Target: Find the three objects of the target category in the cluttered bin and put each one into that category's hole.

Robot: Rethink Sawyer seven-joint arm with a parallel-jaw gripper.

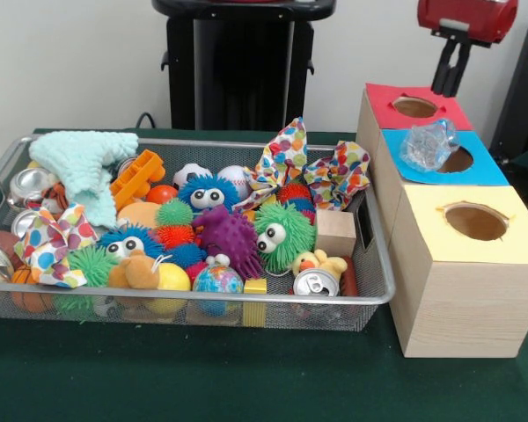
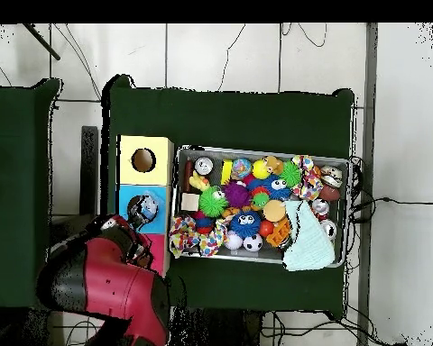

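The gripper (image 1: 451, 85) hangs just above the red box (image 1: 440, 112), its two black fingers (image 1: 443, 77) drawn narrow and empty, with no object between them. A crumpled clear plastic piece (image 1: 429, 145) sits on the blue box (image 1: 480, 171), partly covering its hole, so it looks dropped at that hole without falling through; that reading is a judgement, since its underside is hidden. If so, it needs a nudge before it counts as delivered. The yellow box (image 1: 502, 242) nearest the camera has its hole open. The wire bin (image 1: 202, 299) beside the boxes is still crowded: fuzzy googly-eyed balls, a mint knitted cloth (image 1: 86, 163), spotted bows, cans and a wooden block (image 1: 335, 232). Which remaining items share the plastic's category I cannot tell from here
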